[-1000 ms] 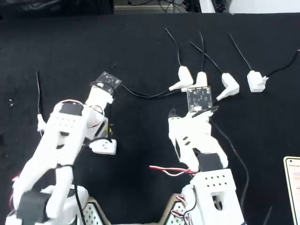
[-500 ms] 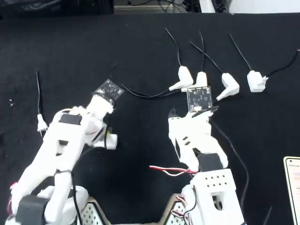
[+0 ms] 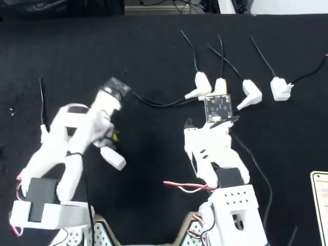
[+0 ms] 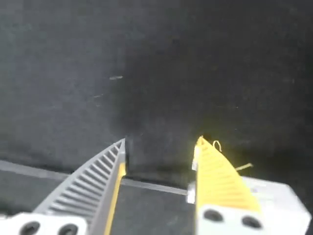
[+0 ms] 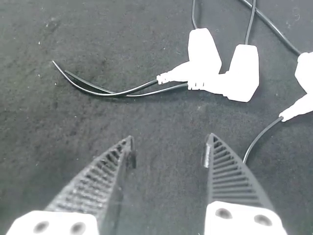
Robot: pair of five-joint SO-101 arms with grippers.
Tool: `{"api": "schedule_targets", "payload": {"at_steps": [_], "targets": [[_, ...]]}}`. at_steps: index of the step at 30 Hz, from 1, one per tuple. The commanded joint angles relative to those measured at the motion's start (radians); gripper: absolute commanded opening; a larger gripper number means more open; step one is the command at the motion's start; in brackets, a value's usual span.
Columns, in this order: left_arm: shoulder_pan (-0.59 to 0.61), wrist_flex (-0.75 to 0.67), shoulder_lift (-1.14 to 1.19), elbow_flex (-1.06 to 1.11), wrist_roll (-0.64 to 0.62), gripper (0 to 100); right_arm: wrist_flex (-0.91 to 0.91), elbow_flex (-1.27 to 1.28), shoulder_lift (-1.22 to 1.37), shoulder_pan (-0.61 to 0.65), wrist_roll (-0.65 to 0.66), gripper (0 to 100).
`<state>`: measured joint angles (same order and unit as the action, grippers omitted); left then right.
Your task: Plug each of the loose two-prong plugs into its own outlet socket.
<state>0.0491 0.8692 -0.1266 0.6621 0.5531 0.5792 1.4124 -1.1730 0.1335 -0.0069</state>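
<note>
Plugs, rounded white plastic, rest on cloth.

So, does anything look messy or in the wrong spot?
Yes. One white block lies slanted beside the left arm, all alone, far from four of the other white pieces lined up with their cables.

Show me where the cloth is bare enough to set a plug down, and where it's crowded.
Bare: the far-left cloth beyond the left arm; the strip between the arms; the stretch between the right arm and the paper. Crowded: just beyond the right arm, where the plugs lie close together.
</note>
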Motion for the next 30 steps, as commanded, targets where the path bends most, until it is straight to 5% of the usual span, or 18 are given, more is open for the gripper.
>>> {"api": "schedule_targets", "payload": {"at_steps": [1,6,17,30], "targets": [[0.044,0.135,-0.002,-0.16,-0.005,22,-0.026,-0.007,-0.015,0.015,0.012,22.2],[0.065,0.299,-0.002,-0.269,0.008,22,-0.026,-0.007,-0.015,0.015,0.012,22.2],[0.042,0.638,-0.141,-0.209,0.267,15,-0.026,-0.007,-0.015,0.015,0.012,22.2],[-0.105,0.138,-0.394,0.232,0.021,19,-0.026,-0.007,-0.015,0.015,0.012,22.2]]}}
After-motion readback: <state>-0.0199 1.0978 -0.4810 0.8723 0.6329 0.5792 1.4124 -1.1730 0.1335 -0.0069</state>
